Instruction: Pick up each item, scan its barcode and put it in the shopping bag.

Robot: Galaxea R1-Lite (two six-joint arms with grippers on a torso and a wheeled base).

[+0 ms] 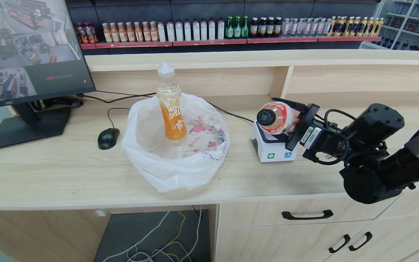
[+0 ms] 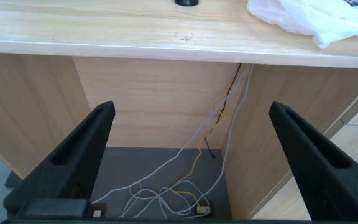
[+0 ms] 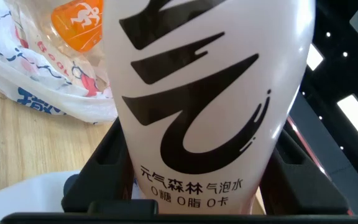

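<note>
Head view: right gripper (image 1: 286, 120) fingers clamp white bottle (image 1: 275, 117) sideways above scanner (image 1: 270, 150), right of shopping bag (image 1: 166, 171). Risks: barcode may face away, no scan; drop-in could topple orange bottle (image 1: 171, 112) standing in bag. Left gripper (image 2: 191, 111) fingers wide.

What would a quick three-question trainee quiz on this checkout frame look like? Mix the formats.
1. True or false: the orange drink bottle stands upright inside the shopping bag.
2. Pick one: the right gripper holds its white bottle sideways at A) the shopping bag, B) the scanner, C) the orange drink bottle.
3. Fill in: the left gripper, low in front of the counter, is ____ and holds nothing.

Key: 1 true. 2 B. 3 open.
</note>
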